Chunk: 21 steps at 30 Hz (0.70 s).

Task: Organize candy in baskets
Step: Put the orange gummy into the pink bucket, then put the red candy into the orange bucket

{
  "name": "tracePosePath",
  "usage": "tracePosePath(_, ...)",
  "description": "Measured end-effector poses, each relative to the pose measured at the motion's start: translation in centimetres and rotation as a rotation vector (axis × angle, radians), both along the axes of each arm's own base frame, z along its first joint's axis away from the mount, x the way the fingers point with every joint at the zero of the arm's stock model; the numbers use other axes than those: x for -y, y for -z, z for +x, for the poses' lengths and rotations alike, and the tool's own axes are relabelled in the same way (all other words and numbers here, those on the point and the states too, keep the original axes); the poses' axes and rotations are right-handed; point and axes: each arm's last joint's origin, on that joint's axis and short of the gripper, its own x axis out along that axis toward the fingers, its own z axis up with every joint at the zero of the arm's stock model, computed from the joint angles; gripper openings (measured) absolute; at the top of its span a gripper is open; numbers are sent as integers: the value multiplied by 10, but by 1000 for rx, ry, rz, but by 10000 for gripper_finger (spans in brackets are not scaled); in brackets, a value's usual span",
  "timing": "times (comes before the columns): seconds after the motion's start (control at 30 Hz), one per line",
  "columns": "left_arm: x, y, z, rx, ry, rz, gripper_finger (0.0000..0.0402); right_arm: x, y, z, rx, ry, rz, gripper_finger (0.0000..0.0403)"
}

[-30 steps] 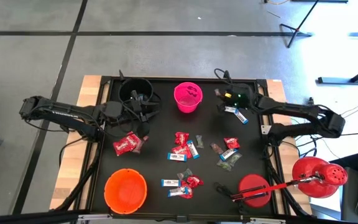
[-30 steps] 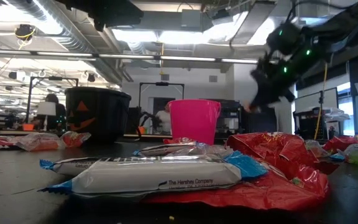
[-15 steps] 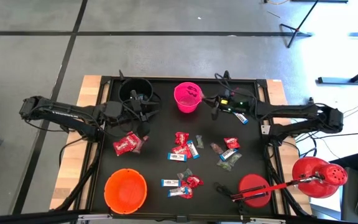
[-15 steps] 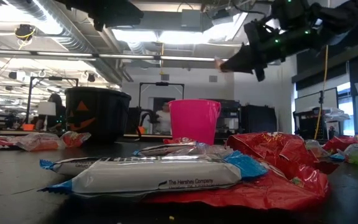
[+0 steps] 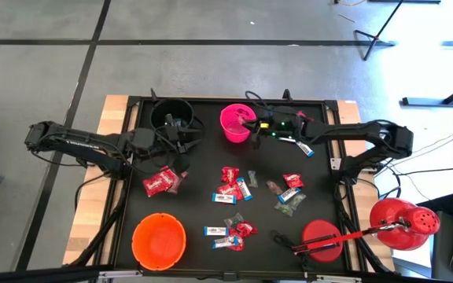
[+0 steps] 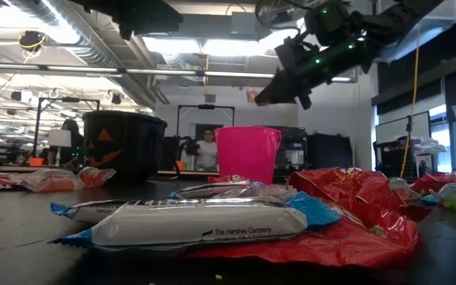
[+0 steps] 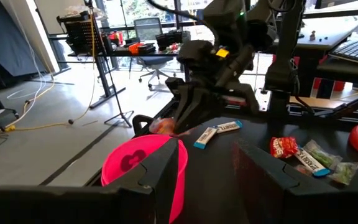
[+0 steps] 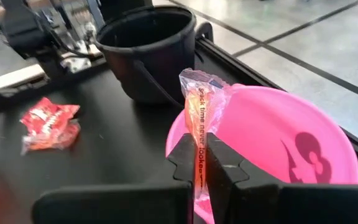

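My right gripper (image 5: 252, 126) hangs over the right rim of the pink basket (image 5: 235, 123), shut on an orange clear-wrapped candy (image 8: 198, 118). In the low view that gripper (image 6: 264, 96) is well above the pink basket (image 6: 247, 154). At the black basket (image 5: 173, 118), my left gripper (image 5: 181, 135) stands open (image 7: 210, 171) with nothing between its fingers. Near the front left of the table is the orange basket (image 5: 159, 240). Loose candy (image 5: 232, 185) lies on the table's middle, and red packets (image 5: 160, 181) lie at the left. My right gripper pinches the candy wrapper's near part (image 8: 198, 163) between its two fingertips. The fingers slant down from the table's right. The long wrapper runs on past the fingertips, its crinkled end (image 8: 197, 82) free. The candy is lifted clear, over the pink basket's opening (image 8: 272, 137).
A red domed object (image 5: 403, 222) and a red disc (image 5: 321, 238) sit at the front right, joined by a red rod. More blue-and-white bars (image 5: 303, 146) lie at the far right, under my right arm. Candy packets (image 6: 212, 222) fill the low view's foreground.
My right gripper has gone toward the table's left and up with the candy, from the far right corner to above the pink basket's rim, and it has tipped. The candy has stayed in its fingers.
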Motion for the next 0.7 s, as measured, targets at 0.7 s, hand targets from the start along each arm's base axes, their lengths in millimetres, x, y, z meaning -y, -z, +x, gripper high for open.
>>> tracePosePath(0.7,0,-14,-8,-195,-23,-79,142,-3,-11,-6,-10,-48,-65,160)
